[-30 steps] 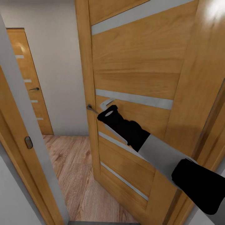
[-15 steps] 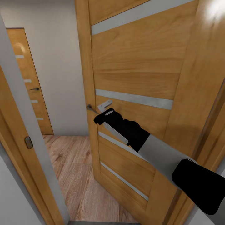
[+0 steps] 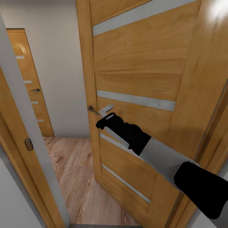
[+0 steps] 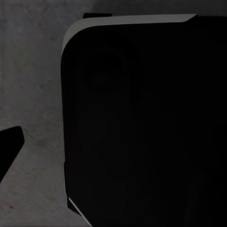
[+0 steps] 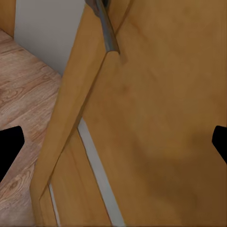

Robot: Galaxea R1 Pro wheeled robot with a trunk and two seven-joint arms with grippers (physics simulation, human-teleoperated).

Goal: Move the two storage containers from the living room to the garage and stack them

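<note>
The robot's right arm reaches toward a honey-coloured wooden door with pale inlaid strips (image 3: 136, 76), which stands partly open on a hallway of light wood plank floor (image 3: 74, 171). The right gripper (image 3: 106, 111) sits just beside the door's dark metal lever handle (image 3: 92, 110); in the right wrist view its two black fingertips (image 5: 9, 146) stand wide apart with the door face between them and the handle (image 5: 108, 33) ahead, so the claw is spread and clasps nothing. The left gripper (image 4: 9, 151) hangs over a dark grey mottled concrete floor (image 4: 33, 85) beside a black part of the robot's body (image 4: 146, 123); a single fingertip shows there, too little to tell whether that claw is spread or closed. A second, matching wooden door (image 3: 28, 82) stands closed at the far left of the hall. No orange-red storage container appears, so where the two bins are cannot be told from here. The job looks barely begun: the robot seems to be working its way through a doorway, with both fetching and stacking left to do.
</note>
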